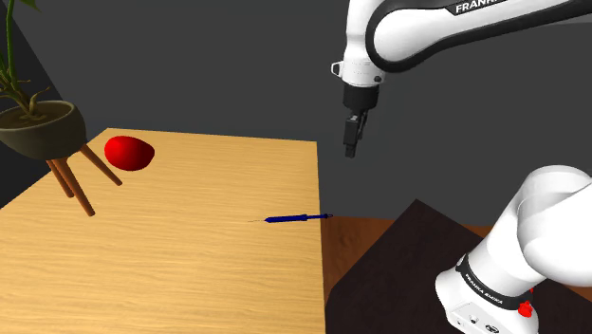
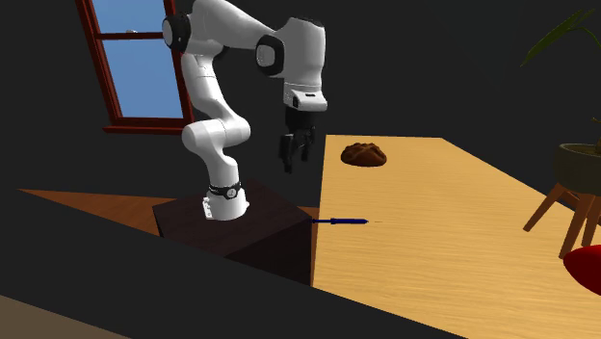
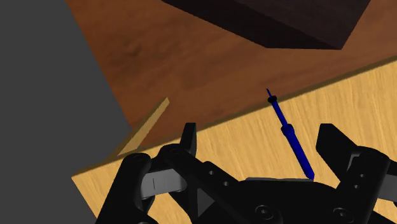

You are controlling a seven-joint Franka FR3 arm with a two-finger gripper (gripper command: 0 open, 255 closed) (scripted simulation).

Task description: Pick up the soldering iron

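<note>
The stand is sitting apart from the table. The gripper is hanging in the air over the table's stand-side edge, with its fingers standing wide apart and gripping nothing. The blue iron is lying flat on the table below the gripper, untouched, with one thin end overhanging that edge. Farther along the table, a red lump is resting beside a pot on wooden legs
</note>
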